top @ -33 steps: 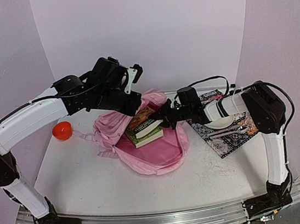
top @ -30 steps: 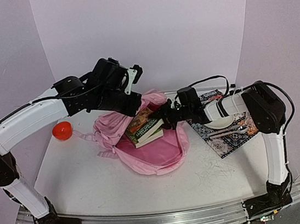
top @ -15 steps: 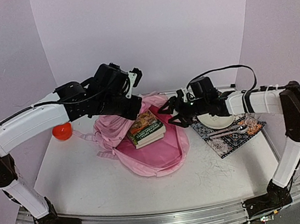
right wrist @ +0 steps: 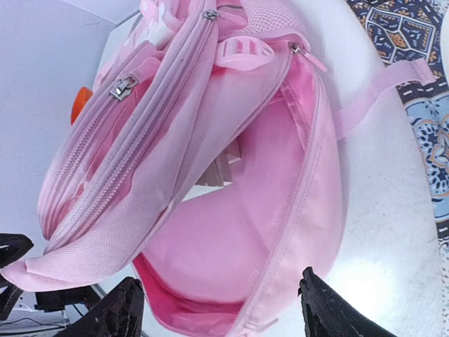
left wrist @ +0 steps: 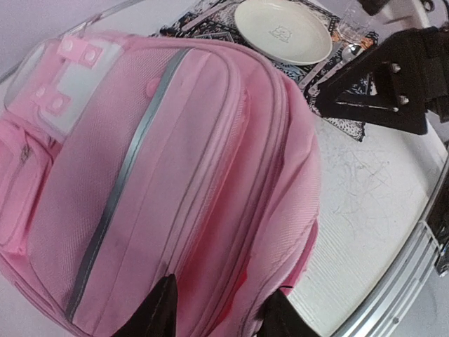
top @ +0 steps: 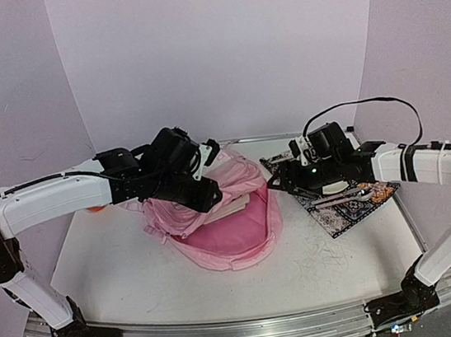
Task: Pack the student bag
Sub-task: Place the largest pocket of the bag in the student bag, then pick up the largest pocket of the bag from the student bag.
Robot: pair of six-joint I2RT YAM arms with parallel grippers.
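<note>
**Centre.** The large, soft pink fabric backpack (top: 232, 232) is lying on the white, faintly scuffed tabletop (top: 131, 272). Its main compartment is gaping toward the near edge and showing a smooth, deeper pink lining. The padded front panel is bulging upward in rounded folds. It is carrying a flat grey strip (left wrist: 133, 175), a small white patch (left wrist: 70, 81) with pink studs, and rows of zip teeth ending in small metal zip pullers (right wrist: 123, 88). The pale, layered page edges of a book (right wrist: 223, 167) are showing just inside the mouth.

**Left.** The left gripper (left wrist: 219, 293) is reaching over the bag's raised front panel. Its black fingers (left wrist: 163, 309) are standing a moderate way apart, astride the panel's lower edge. Whether they are pinching the fabric cannot be told.

**Right.** The right gripper (right wrist: 217, 281) is hanging just beside the bag's open side. Its angular black fingers (right wrist: 116, 312) are spread wide and are holding nothing.

**Surroundings.** A round, glossy cream plate (left wrist: 283, 31) is resting on a rectangular placemat (top: 344, 213) printed in a dense dark and pale pattern. A metal spoon (top: 352, 196) is lying next to the plate. A small orange object (right wrist: 81, 102) is peeking out behind the bag, its shape mostly hidden.
</note>
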